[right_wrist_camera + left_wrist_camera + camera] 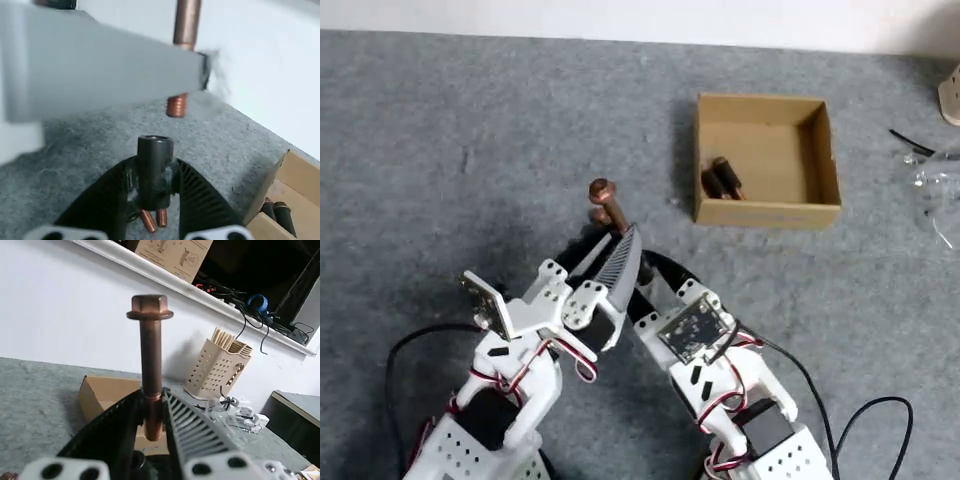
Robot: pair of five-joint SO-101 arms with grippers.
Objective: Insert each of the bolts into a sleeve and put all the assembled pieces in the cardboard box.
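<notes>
Clamps copper bolt upright in left gripper, head up. Pinches black sleeve in right gripper, bore up, near bolt's threaded tip, not touching. Finds two assembled pieces lying in cardboard box further right.

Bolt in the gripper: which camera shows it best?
The left wrist view: the bolt stands upright, hex head to lower end, clamped in the left gripper. The high view shows mostly its head from above. The right wrist view shows two bits of shaft, the middle hidden behind a grey finger.
</notes>
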